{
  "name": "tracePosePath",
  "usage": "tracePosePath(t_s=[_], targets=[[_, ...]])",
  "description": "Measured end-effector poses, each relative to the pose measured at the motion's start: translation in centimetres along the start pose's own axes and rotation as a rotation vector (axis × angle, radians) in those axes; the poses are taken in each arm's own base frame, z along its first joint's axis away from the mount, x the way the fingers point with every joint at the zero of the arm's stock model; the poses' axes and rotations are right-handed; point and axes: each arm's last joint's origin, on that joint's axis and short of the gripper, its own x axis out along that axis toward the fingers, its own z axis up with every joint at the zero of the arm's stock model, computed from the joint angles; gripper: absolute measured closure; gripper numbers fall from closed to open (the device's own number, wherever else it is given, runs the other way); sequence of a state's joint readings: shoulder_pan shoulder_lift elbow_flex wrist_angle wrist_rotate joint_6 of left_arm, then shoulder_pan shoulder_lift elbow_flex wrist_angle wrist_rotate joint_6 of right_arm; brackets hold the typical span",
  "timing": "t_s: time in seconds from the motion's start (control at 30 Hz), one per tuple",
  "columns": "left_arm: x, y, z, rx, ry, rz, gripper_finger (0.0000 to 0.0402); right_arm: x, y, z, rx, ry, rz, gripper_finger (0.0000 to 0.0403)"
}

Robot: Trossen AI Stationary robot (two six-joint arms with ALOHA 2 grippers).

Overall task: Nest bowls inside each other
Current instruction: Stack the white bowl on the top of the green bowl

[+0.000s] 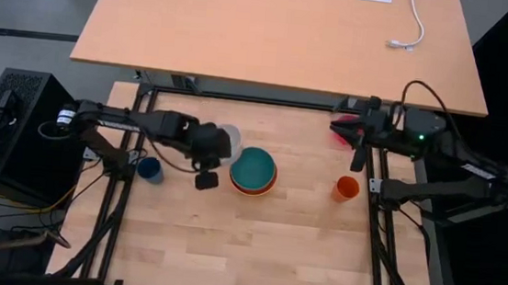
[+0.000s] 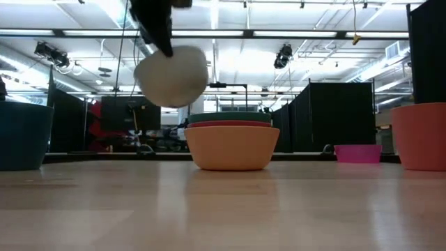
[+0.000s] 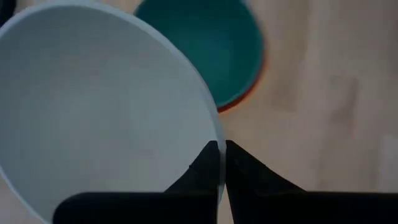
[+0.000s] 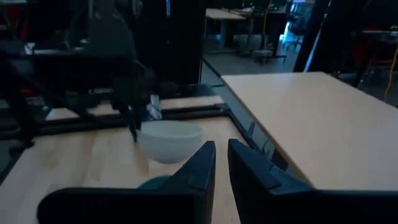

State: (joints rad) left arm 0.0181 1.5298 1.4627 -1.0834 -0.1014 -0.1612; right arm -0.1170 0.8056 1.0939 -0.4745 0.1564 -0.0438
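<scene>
A white bowl [image 1: 229, 139] hangs in the air just left of a stack of bowls [image 1: 253, 171], with my left gripper [image 1: 218, 151] shut on it. The stack is a teal bowl [image 3: 205, 43] inside a red one [image 2: 230, 124] inside an orange one [image 2: 231, 148], which stands on the table's middle. A pink bowl [image 2: 358, 153] rests on the table at the far right, below my right gripper [image 1: 336, 131]. That gripper is raised, with only a narrow gap between its fingers [image 4: 222, 155] and nothing in it. My left gripper pinches the white bowl's rim [image 3: 219, 163], one finger inside the bowl and one outside. The fingers slant down from above. The bowl is lifted clear of the table, tilted [image 2: 171, 75], higher than the stack and to its left.
A small dark blue cup [image 1: 150, 168] stands at the left and a small orange cup [image 1: 346, 188] right of the stack. Black frame rails [image 1: 374, 227] run along both sides of the table. A second table [image 1: 273, 24] with a white cable lies beyond the far edge.
</scene>
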Motion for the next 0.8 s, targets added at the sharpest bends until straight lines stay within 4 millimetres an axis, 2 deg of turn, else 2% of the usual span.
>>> tracePosePath(t_s=[0.3, 0.43, 0.6, 0.8], targets=[[0.1, -4.5, 1.9, 0.119, -0.033, -0.067, 0.0402, -0.4, 0.2, -2.1, 0.037, -0.003, 0.016, 0.0357], [1.4, -6.1, 3.9, 0.212, 0.019, -0.06, 0.0402, -0.4, 0.2, -2.0, 0.04, -0.016, 0.016, 0.0355], [3.1, -7.8, 6.1, 0.324, 0.115, 0.028, 0.0402, -0.4, 0.2, -2.0, 0.039, -0.011, 0.016, 0.0364], [5.6, -9.0, 7.2, 0.421, 0.202, 0.087, 0.0402, -0.4, 0.2, -2.1, 0.032, -0.006, 0.017, 0.0375]])
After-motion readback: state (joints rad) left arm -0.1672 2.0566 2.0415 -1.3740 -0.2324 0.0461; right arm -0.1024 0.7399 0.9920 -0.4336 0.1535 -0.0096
